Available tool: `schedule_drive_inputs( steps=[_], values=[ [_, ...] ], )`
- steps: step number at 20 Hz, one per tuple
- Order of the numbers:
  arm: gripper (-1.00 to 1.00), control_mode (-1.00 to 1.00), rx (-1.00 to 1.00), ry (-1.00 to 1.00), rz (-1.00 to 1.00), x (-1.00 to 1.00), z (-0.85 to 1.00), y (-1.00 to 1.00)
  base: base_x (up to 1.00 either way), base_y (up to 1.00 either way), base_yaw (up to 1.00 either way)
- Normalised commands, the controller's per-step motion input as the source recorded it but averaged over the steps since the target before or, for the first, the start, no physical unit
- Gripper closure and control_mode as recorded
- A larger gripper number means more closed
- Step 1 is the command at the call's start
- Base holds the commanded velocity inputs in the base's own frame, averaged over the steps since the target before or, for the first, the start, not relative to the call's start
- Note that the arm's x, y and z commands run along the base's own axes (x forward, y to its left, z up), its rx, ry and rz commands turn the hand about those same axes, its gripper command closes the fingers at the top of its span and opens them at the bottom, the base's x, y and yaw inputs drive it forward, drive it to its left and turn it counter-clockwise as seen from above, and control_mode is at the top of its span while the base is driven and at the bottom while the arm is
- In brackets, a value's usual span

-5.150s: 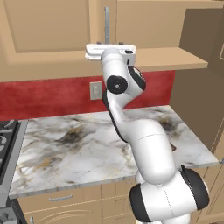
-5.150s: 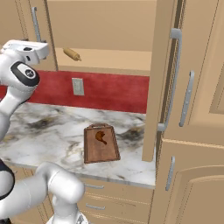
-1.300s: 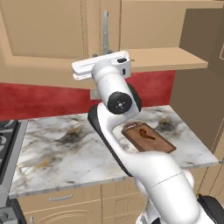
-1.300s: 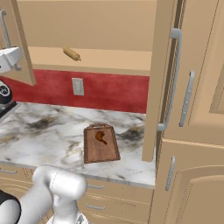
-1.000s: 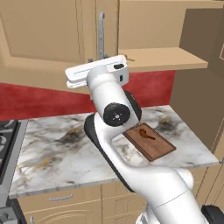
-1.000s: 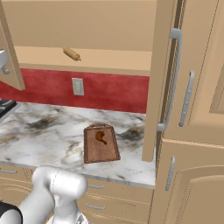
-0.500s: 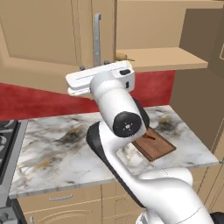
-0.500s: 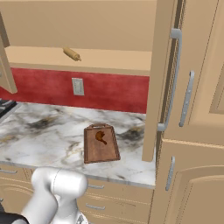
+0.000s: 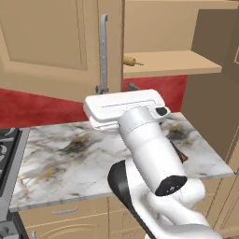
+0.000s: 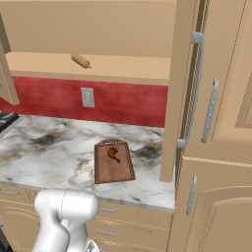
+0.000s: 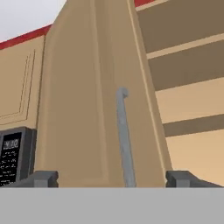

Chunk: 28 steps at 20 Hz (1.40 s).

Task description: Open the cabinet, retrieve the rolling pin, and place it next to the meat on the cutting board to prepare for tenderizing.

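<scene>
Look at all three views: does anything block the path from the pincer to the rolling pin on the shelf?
The open cabinet door may: the open pincer straddles its handle, while the rolling pin lies uncovered on the shelf beyond the door's edge.

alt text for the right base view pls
An open wall cabinet holds a rolling pin on its shelf, above a marble counter where a cutting board carries a small piece of meat.
</scene>
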Motion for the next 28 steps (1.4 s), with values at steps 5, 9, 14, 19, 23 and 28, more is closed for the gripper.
schedule_drive_inputs(
  steps=[5,9,14,19,23,28],
  values=[
    [-1.0,-1.0,0.34,-0.02,0.13,-0.4,0.0,-0.63,0.0,0.0,0.0],
    [-1.0,-1.0,0.36,0.01,0.11,-0.04,0.03,-0.89,0.0,0.0,0.0],
    [-1.0,-1.0,0.33,0.06,0.12,0.0,0.02,-0.88,0.0,0.0,0.0],
    [-1.0,-1.0,0.29,0.09,0.16,0.0,0.0,-0.8,0.0,0.0,0.0],
    [-1.0,-1.0,0.28,0.12,0.23,0.32,-0.02,-0.51,0.0,0.0,0.0],
    [-1.0,-1.0,0.24,0.16,0.31,0.79,-0.13,-0.1,0.0,0.0,0.0]
  ],
)
